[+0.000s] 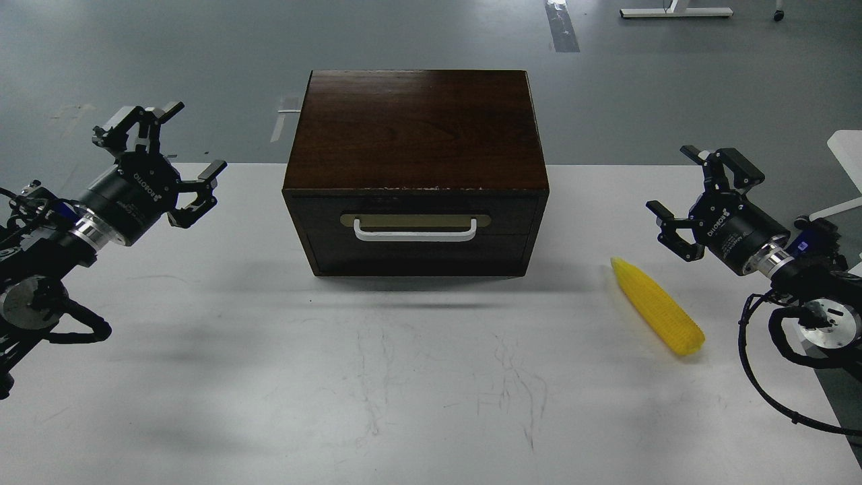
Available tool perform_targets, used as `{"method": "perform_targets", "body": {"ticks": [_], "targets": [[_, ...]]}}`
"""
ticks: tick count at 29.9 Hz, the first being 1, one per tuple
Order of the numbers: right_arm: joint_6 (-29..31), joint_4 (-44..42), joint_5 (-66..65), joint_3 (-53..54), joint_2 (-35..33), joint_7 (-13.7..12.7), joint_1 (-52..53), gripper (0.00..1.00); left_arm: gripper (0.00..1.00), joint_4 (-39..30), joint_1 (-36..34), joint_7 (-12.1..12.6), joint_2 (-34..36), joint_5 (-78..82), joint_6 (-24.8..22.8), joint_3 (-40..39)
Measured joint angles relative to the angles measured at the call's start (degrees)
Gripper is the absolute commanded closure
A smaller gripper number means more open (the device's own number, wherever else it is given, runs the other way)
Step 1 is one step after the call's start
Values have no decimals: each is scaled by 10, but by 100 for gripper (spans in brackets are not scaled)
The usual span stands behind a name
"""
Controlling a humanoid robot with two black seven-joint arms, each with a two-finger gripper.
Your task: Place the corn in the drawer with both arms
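The yellow corn lies flat on the white table, right of the box, pointed end toward the back left. The dark wooden box stands at the table's middle back, and its drawer is pushed in, white bar handle facing me. My left gripper hovers open at the far left, well clear of the box. Open too, my right gripper hangs at the right, above and just right of the corn, touching nothing.
The white table stretches wide in front of the box, scuffed with faint marks. Grey floor lies behind. A white object's corner shows at the right edge. Black cables loop under my right arm.
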Motion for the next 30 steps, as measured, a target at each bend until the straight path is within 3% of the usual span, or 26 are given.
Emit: {"method": "perform_targets", "body": {"ticks": [20, 30], "targets": [[0, -2, 0, -2, 3, 0, 5, 0, 2, 17, -4, 2, 8, 6, 0, 7], [0, -2, 0, -2, -1, 0, 5, 0, 2, 22, -6, -18, 34, 9, 0, 6]]}}
